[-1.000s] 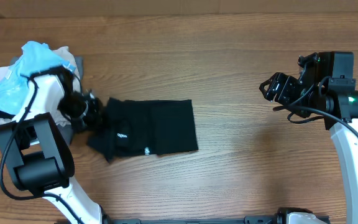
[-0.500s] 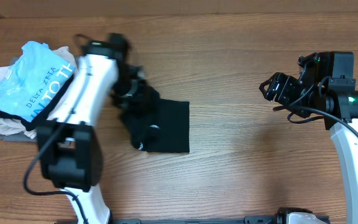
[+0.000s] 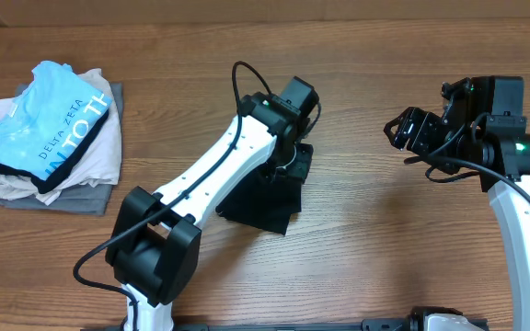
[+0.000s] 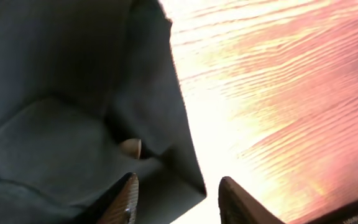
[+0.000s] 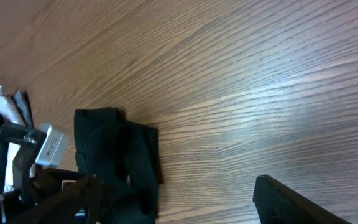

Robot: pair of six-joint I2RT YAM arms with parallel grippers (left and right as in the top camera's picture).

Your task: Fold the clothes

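On your glossy, wood-grained tabletop [image 3: 385,239], the black shirt [image 3: 263,200] at its centre could skid or bunch if dragged: it's soft, matte and rumpled into a lopsided wedge. The left gripper [image 4: 179,182] stands parted astride one limp corner, which may slip free. The right gripper [image 3: 396,138], spread and empty, hangs near the right edge.

Black shirt [image 3: 263,208] matt soft cloth; table [image 3: 385,257] grained wood (slight sheen, seemingly).
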